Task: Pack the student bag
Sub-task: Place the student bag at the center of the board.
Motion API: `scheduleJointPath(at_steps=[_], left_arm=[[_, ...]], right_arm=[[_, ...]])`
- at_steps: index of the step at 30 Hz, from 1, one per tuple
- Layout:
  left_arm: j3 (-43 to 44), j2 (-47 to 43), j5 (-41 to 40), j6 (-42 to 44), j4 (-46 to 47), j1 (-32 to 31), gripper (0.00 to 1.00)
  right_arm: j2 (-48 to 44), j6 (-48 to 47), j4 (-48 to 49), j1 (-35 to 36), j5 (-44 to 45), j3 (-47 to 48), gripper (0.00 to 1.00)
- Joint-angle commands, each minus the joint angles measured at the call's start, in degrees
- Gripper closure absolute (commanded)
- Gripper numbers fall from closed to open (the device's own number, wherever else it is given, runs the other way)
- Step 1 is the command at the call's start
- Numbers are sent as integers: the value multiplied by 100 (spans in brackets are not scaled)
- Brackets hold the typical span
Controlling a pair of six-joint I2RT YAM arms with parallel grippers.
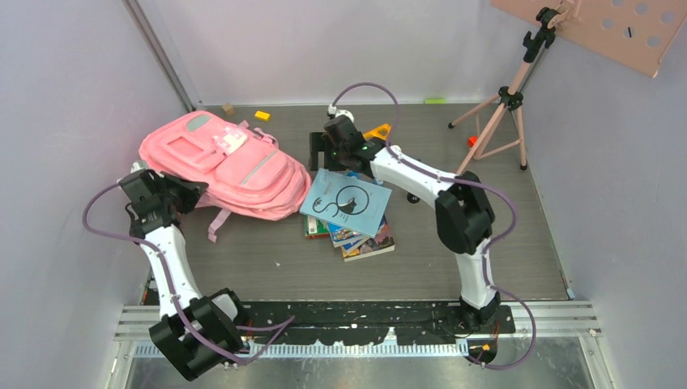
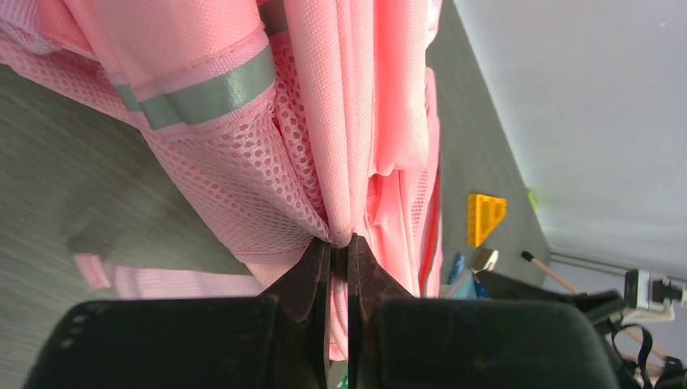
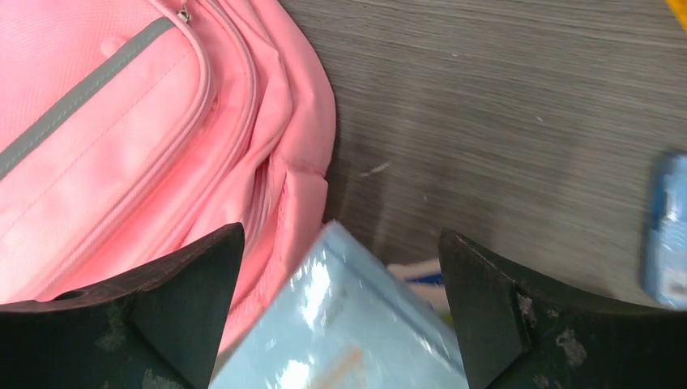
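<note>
Lying left on the table (image 1: 267, 259), the student bag (image 1: 227, 166) had pink fabric pinched between the closed jaws of the left gripper (image 2: 340, 243). Beside it a blue book (image 1: 346, 203), print too small to read, topped a stack (image 1: 364, 241); the right gripper (image 3: 340, 235) hung over its corner, jaws wide.

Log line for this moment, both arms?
left gripper: shut on soft pink fabric backpack | right gripper: open over light blue book | book: outside backpack

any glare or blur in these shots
Right wrist: white glare on the blue book, which is soft-focused; the blue object at the right edge is smeared. Left wrist: student bag mesh sharp. Top external: even light, faint shadows.
</note>
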Motion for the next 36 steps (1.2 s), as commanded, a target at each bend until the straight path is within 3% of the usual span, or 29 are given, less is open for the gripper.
scheduleJointPath(at_steps=[1, 6, 13, 21, 33, 36], left_arm=[[18, -286, -78, 696, -213, 41, 100], [136, -386, -363, 999, -494, 42, 100], [114, -396, -418, 1085, -508, 42, 100], [239, -317, -463, 1225, -554, 36, 100], [598, 41, -302, 1359, -661, 18, 100], [666, 108, -244, 1354, -668, 8, 100]], right_arm=[[751, 285, -96, -18, -564, 917, 5], [1635, 516, -212, -18, -1289, 1854, 6], [2568, 666, -691, -24, -1656, 2766, 7], [2875, 764, -592, -21, -2385, 3119, 12], [3354, 876, -723, -18, -3160, 3844, 30], [3350, 867, -733, -21, -3300, 3902, 48]])
